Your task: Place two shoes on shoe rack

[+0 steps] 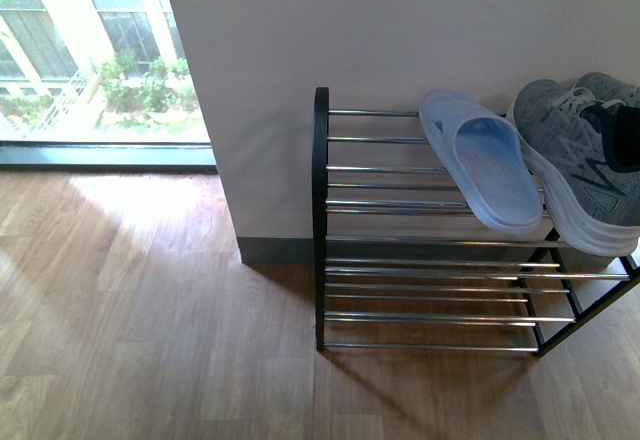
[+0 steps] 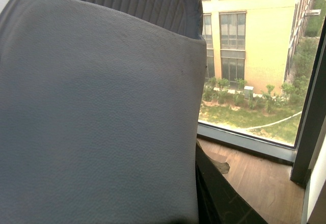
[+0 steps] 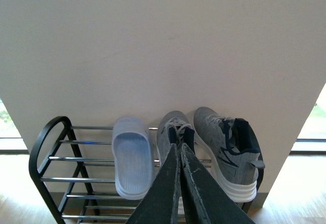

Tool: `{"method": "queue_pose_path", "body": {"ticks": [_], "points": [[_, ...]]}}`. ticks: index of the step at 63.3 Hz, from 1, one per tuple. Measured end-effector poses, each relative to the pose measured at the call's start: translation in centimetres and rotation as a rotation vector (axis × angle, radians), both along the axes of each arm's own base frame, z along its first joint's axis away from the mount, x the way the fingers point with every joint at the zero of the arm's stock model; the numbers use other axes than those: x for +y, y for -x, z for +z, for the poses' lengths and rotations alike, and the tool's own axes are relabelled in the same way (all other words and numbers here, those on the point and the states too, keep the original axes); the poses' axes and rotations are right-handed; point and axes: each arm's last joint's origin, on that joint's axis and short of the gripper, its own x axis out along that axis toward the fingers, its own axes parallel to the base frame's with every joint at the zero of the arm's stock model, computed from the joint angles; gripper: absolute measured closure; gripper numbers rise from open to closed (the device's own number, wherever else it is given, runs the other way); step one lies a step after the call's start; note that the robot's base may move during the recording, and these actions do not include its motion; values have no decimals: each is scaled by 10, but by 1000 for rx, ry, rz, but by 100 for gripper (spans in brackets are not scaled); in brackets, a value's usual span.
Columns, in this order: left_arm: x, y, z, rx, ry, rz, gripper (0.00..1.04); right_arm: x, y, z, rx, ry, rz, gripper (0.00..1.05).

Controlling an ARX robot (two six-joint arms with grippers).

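One wide shoe rack [image 1: 321, 210]: both grey sneakers are up on its top tier, but I reckon the job's not done yet. All that's left is letting go and backing out.
Wall [image 1: 400, 30]: sits right behind the rack, so there's no room to push anything further back. My way out is toward me and up.
Floor [image 1: 150, 310]: bare wood out to the window side, loads of open room there.
Lower tiers: look empty in the front view, plenty of spare bars.
End sneaker [image 3: 226, 155]: toe to the wall, right by the rack's far end post. Not much bar left beyond it, so I wouldn't nudge it that way.
Sneaker next to the slipper [image 1: 575, 165]: just beside its partner, about touching. Its white sole pokes slightly past the front bar.
Blue slipper [image 1: 490, 165]: same tier, tucked close against that sneaker and slanted. The rest of the tier toward the round end of the frame is free.
Right fingers [image 3: 198, 188]: drawn almost together, tips at the navy collar of the sneaker next to the slipper. My guess is they're pinching that collar.
Left fingers: honestly can't tell. That wrist camera is mostly filled by a pale grey ribbed thing [image 2: 102, 112] I can't name, with window and yard behind it.
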Motion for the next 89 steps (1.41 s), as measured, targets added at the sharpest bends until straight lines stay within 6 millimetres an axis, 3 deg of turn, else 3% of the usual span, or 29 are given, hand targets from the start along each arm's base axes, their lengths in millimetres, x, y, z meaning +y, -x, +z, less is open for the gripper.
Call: {"method": "queue_pose_path", "body": {"ticks": [20,43,52,60,70,81,89], "points": [[0,0,0,0,0,0,103,0,15,-3,6,0,0,103],[0,0,0,0,0,0,103,0,15,-3,6,0,0,103],[0,0,0,-1,11,-17,103,0,15,-3,6,0,0,81],[-10,-5,8,79,177,-273,103,0,15,-3,6,0,0,61],[-41,-34,34,71,435,-491,103,0,15,-3,5,0,0,37],[-83,-85,36,151,574,-603,103,0,15,-3,5,0,0,10],[-139,-136,18,291,608,-682,103,0,15,-3,5,-1,0,9]]}}
